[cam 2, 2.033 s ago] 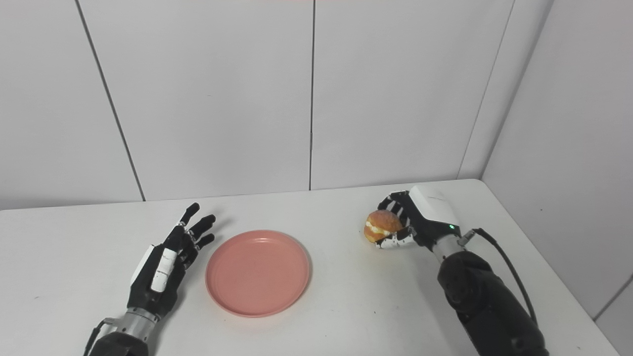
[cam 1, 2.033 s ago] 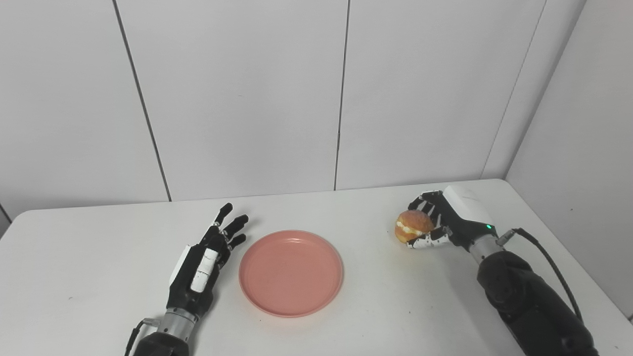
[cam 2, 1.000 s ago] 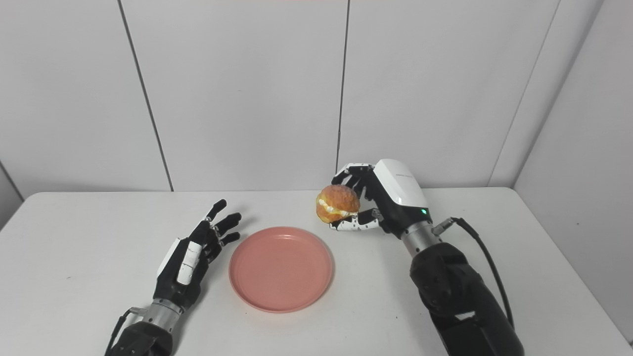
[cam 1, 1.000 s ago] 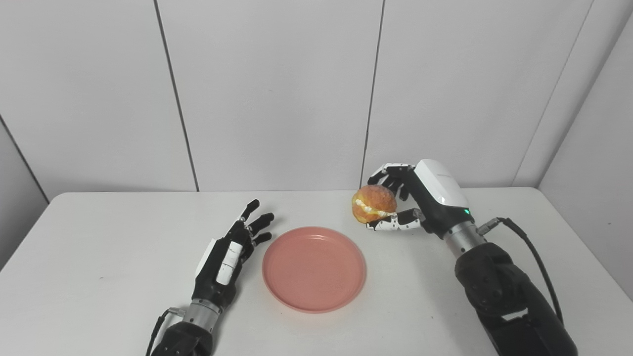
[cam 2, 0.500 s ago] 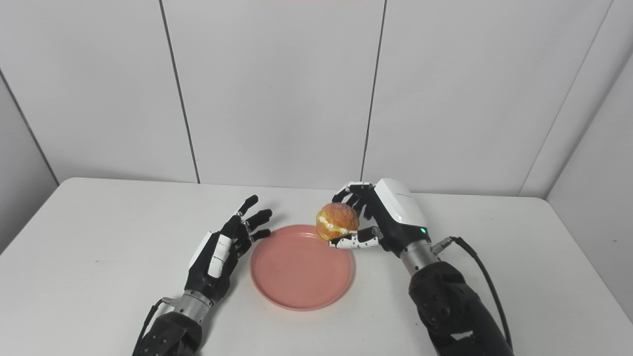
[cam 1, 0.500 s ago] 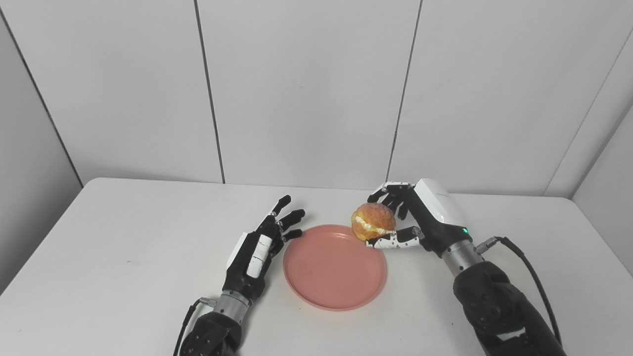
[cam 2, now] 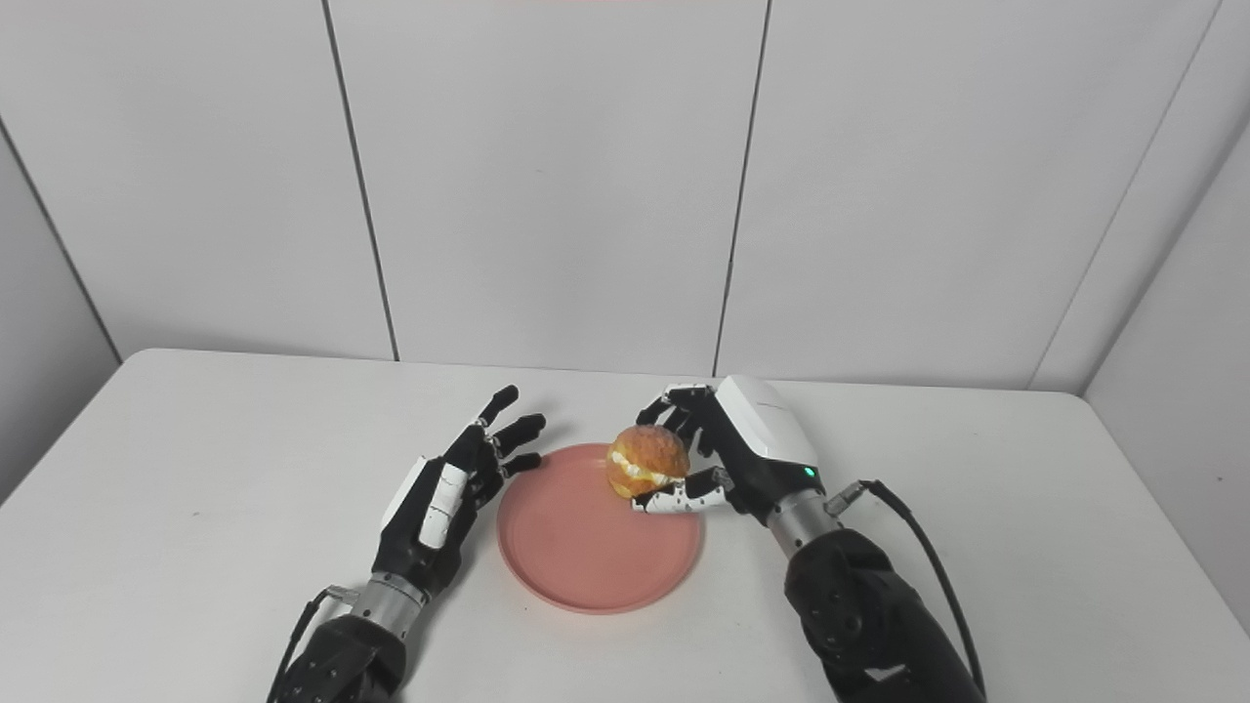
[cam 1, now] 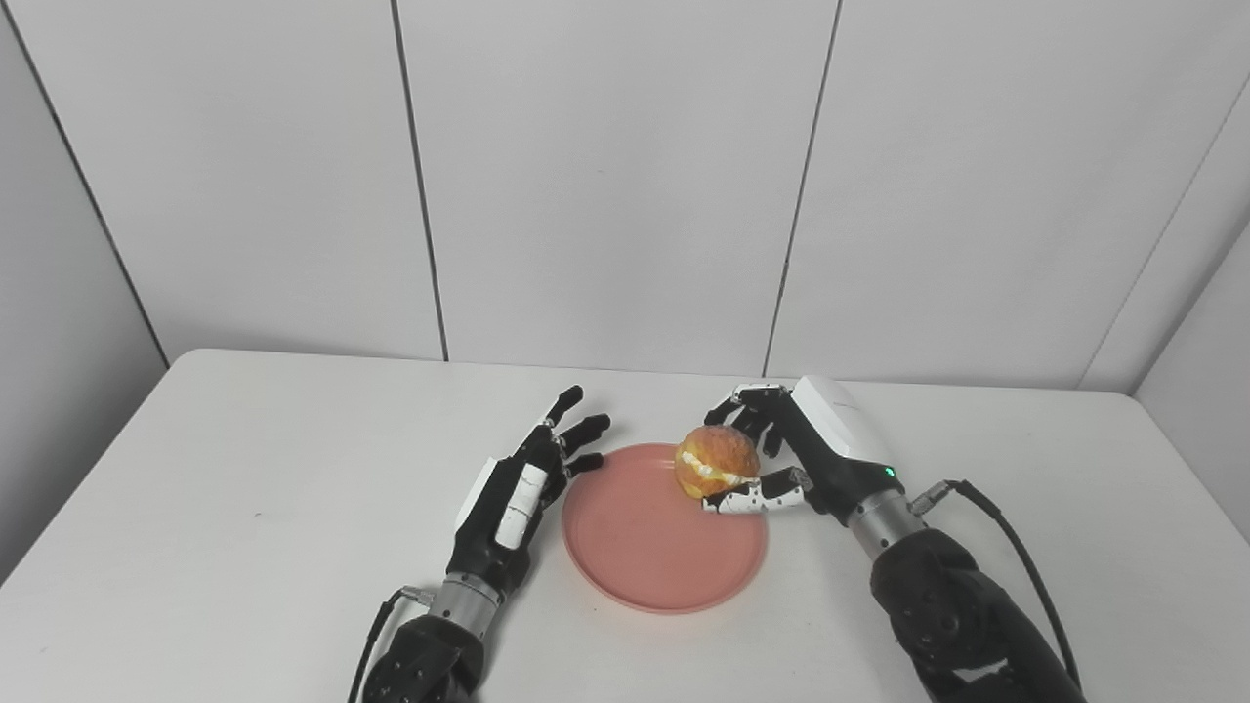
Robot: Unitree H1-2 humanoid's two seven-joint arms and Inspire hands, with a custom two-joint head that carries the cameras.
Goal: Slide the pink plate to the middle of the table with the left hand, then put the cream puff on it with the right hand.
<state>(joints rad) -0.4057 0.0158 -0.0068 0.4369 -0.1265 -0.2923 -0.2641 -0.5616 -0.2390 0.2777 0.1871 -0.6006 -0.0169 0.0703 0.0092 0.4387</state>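
Two hands are flanking the plate (cam 1: 662, 532) mid-table: the left hand (cam 1: 513, 496) is resting beside it, fingers spread and empty, while the right hand (cam 1: 796, 459) is gripping the puff (cam 1: 717, 461) over its far-right rim, needing lowering and release.

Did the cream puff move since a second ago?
Yes. The right hand carried the cream puff left and down; it was beyond the pink plate's far right rim, now it is over the plate.

Left robot hand (cam 1: 513, 493) flanks pink plate (cam 1: 649, 561) left rim; right robot hand (cam 1: 781, 459) with cream puff (cam 1: 717, 461) overhangs far-right rim. Near rim, surrounding surface (cam 1: 244, 469) unobstructed.
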